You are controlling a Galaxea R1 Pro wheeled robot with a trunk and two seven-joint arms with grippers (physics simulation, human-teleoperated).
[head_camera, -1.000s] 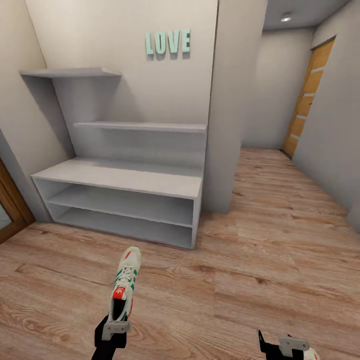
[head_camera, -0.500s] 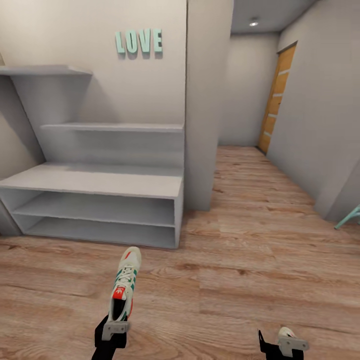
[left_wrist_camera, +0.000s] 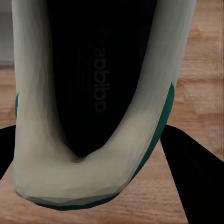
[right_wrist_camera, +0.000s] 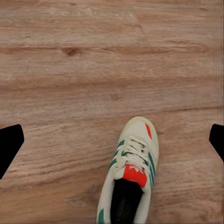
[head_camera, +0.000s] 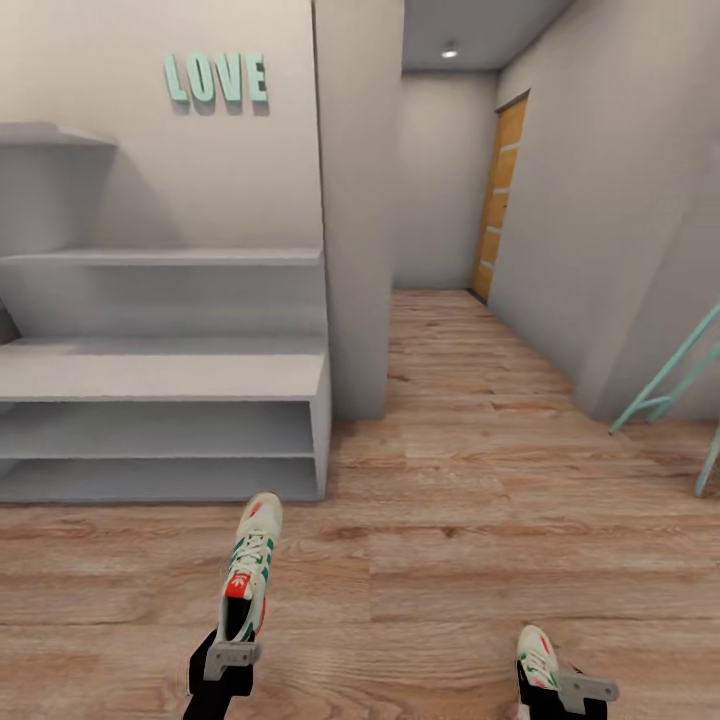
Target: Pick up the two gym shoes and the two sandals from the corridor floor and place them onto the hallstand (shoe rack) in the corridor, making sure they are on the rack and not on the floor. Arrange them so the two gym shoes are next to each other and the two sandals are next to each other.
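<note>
My left gripper point(head_camera: 232, 655) is shut on the heel of one cream-white gym shoe point(head_camera: 250, 565), held above the corridor floor point(head_camera: 450, 520) with its toe pointing forward. In the left wrist view that shoe's heel and dark insole point(left_wrist_camera: 93, 93) sit between the black fingers point(left_wrist_camera: 196, 172). The second gym shoe point(head_camera: 535, 660) lies on the floor under my right gripper point(head_camera: 565, 690). In the right wrist view it point(right_wrist_camera: 130, 172) lies below the right gripper point(right_wrist_camera: 112, 140), which is open with its fingertips point(right_wrist_camera: 9, 144) wide apart. The hallstand point(head_camera: 160, 375) stands at the left. The sandals are out of view.
A wall pillar point(head_camera: 355, 200) stands right of the hallstand, with mint LOVE letters point(head_camera: 215, 78) on the wall above. The corridor runs ahead to an orange door point(head_camera: 497, 195). Teal frame legs point(head_camera: 680, 380) lean at the far right.
The camera has swung right, so the hallstand has slid to the picture's left and the teal legs have appeared. More of the second gym shoe shows under the right gripper. The left grip is unchanged.
</note>
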